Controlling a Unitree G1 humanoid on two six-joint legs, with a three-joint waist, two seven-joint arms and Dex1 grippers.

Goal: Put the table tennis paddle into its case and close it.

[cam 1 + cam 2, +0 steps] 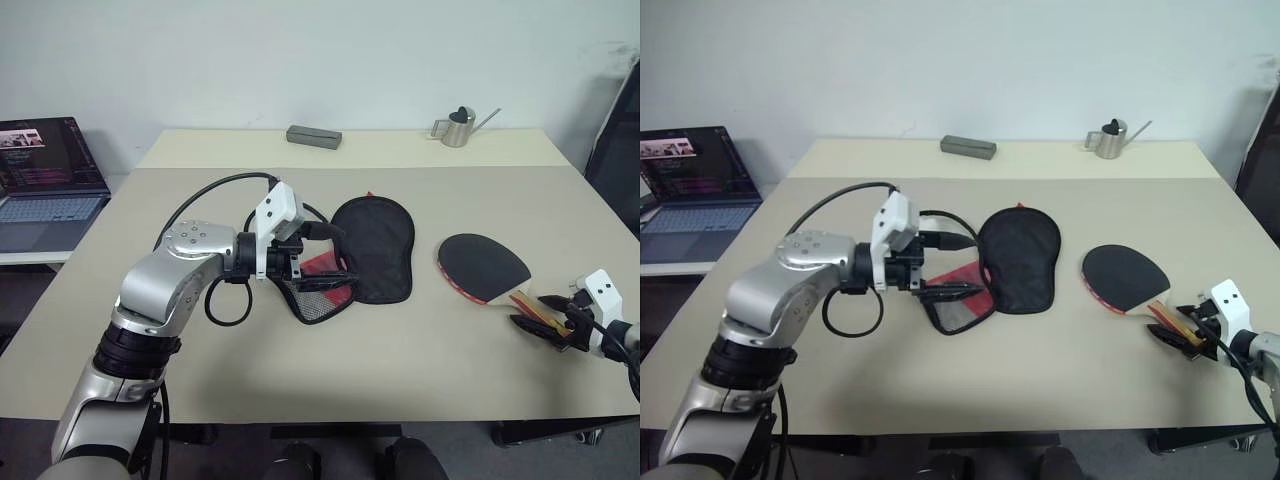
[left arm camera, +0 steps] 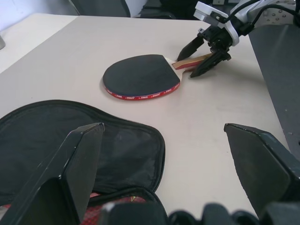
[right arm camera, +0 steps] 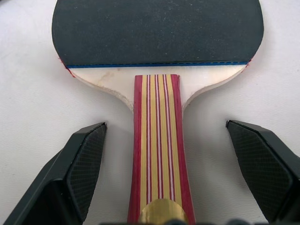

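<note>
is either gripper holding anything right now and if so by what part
Nothing is held. The right gripper is open astride the paddle handle; the left gripper is open over the case.

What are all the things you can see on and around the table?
table tennis paddle: one, black blade, red edge, striped handle, table's right.
case: one, black fabric, red panel, lying open mid-table.
metal can: one, silver, far edge.
block: one, grey, far edge.
laptop: one, dark, open, side surface at left.
table: one, beige.
left gripper: black fingers, open, at the case.
right gripper: black fingers, open, either side of the handle.
</note>
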